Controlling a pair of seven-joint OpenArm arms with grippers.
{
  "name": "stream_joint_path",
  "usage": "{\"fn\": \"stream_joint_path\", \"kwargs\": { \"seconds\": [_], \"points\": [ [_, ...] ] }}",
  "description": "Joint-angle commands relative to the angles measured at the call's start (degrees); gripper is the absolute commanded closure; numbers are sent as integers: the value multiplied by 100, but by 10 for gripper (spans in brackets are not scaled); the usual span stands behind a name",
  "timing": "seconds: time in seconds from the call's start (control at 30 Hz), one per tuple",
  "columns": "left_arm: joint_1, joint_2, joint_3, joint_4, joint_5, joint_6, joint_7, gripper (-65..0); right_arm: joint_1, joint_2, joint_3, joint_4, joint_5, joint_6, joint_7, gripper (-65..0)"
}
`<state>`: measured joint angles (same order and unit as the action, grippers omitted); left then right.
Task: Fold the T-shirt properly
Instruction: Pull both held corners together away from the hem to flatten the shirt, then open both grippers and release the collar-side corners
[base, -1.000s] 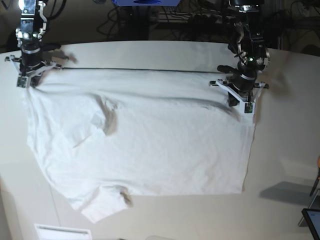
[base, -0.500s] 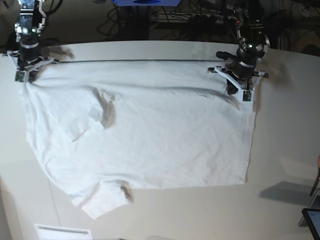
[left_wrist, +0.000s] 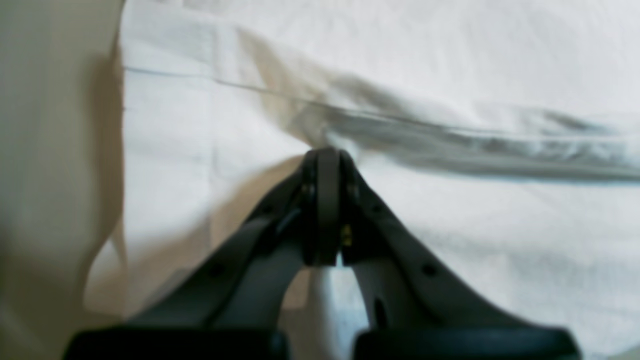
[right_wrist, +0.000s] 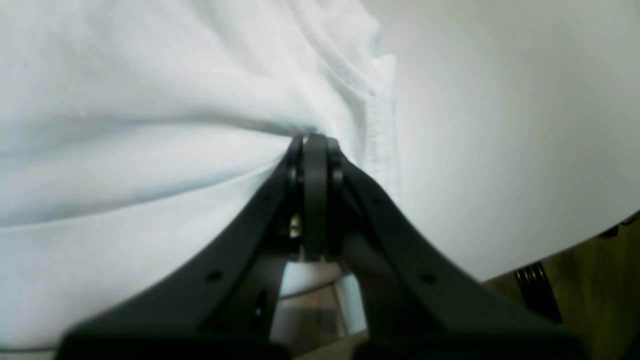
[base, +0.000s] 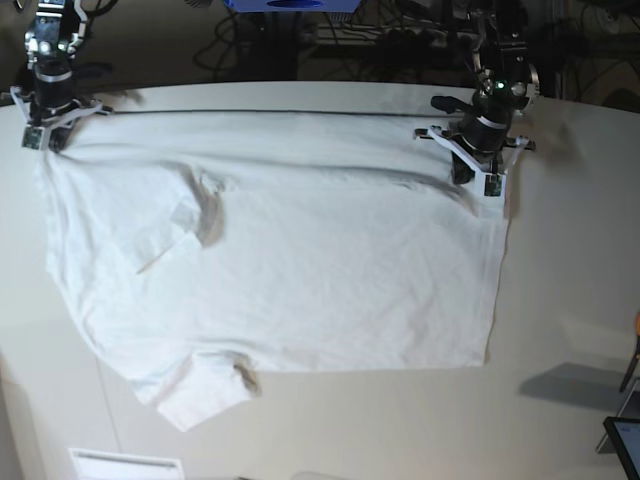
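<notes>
the big white t-shirt (base: 290, 250) lies spread out on the pale table (base: 570, 270), a bit wrinkled, with one sleeve poking out at the near edge. the left gripper (base: 487, 180) is squeezed tight on the shirt's far corner on the right side of the base view. the right gripper (base: 40, 137) is squeezed tight on the other far corner, at the sleeve end. the far edge of the shirt runs straight between them.
</notes>
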<state>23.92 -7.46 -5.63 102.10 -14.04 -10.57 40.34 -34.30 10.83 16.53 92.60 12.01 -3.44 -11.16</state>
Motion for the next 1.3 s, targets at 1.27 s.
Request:
{"fn": "stream_joint_path", "kwargs": {
  "seconds": [1.27],
  "points": [
    [-137, 30, -549, 1047, 239, -20, 1245, 0, 279, -24, 92, 1356, -98, -319, -1878, -6]
  ]
}}
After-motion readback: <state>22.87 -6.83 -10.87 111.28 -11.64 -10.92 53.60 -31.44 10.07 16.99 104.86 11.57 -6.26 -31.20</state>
